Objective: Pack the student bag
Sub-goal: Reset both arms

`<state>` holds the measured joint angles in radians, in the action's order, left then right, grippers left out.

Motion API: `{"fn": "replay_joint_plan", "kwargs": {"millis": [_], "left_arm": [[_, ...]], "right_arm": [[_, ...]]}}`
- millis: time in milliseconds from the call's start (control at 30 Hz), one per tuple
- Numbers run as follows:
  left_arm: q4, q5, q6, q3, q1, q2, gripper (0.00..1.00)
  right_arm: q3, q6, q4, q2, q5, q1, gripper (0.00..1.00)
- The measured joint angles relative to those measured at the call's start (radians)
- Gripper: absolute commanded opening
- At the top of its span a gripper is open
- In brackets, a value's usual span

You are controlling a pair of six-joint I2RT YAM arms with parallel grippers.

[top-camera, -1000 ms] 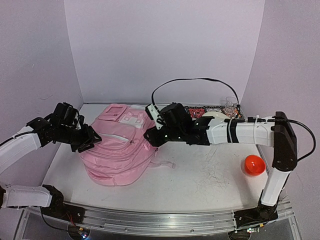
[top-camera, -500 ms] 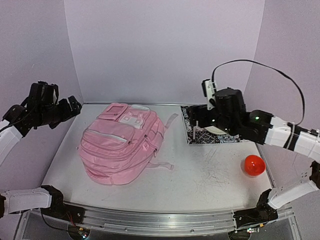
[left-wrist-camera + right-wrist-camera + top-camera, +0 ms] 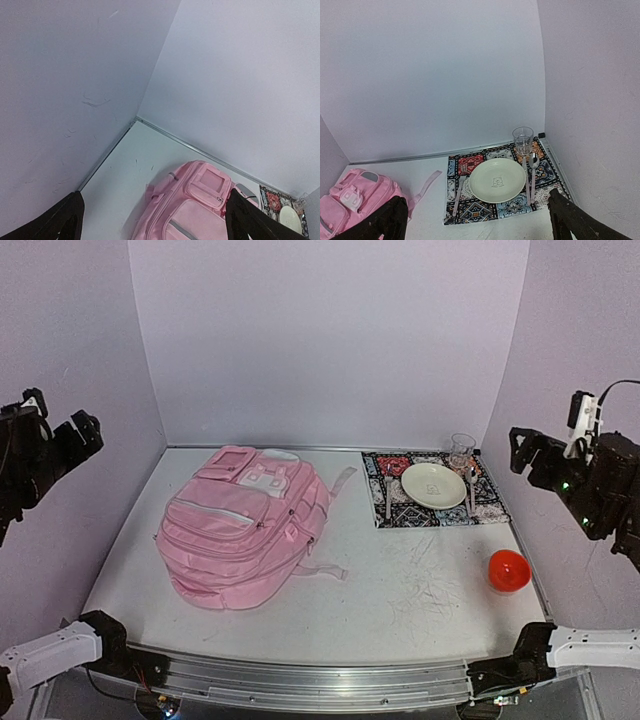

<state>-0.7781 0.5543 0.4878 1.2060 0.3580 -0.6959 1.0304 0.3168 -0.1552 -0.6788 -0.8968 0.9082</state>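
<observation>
Pincer, left (image 3: pixel 58 418): one, dark and hard, raised at the left wall and clear of the worktop; its two fingers (image 3: pixel 60 222) are spread wide with nothing between them.
Student bag (image 3: pixel 240 530): one, large, soft pink fabric, padded and rounded. It lies flat on the left half of the worktop, front face up, top end toward the far wall. Several zipped pockets run across the front, with pale patches near the top. One strap trails off toward the placemat and one loops out at the near right side. Neither pincer touches it.
Worktop (image 3: pixel 420 600): one, white, flat, scuffed with fine dark scratches right of the bag.
Placemat (image 3: pixel 400 517): one, rectangular cloth in a many-coloured patchwork print, lying at the far right.
Fork (image 3: pixel 459 192): one, slim and pale, on the mat just left of the plate.
Plate (image 3: pixel 433 485): one, round, smooth, pale cream with a small mark at its centre, in the middle of the mat.
Spoon (image 3: pixel 533 172): one, on the mat just right of the plate, with a second slim piece beside it whose kind I cannot tell.
Glass (image 3: pixel 461 450): one, clear tumbler, upright at the mat's far right corner.
Red round thing (image 3: pixel 508 570): one, glossy, near the right edge and apart from the mat; ball or bowl, I cannot tell.
Pincer, right (image 3: pixel 540 455): one, dark, raised at the right wall; its fingers (image 3: pixel 387 220) stand wide apart, holding nothing.
</observation>
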Motion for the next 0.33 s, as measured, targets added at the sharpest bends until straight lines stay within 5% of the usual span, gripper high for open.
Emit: {"fn": "replay_joint_plan", "kwargs": {"millis": [333], "left_arm": [[0.001,0.070,-0.001,0.005,0.000,0.060,1.00]], "right_arm": [[-0.059,0.020,-0.044,0.025,-0.065,0.000,0.98]]}}
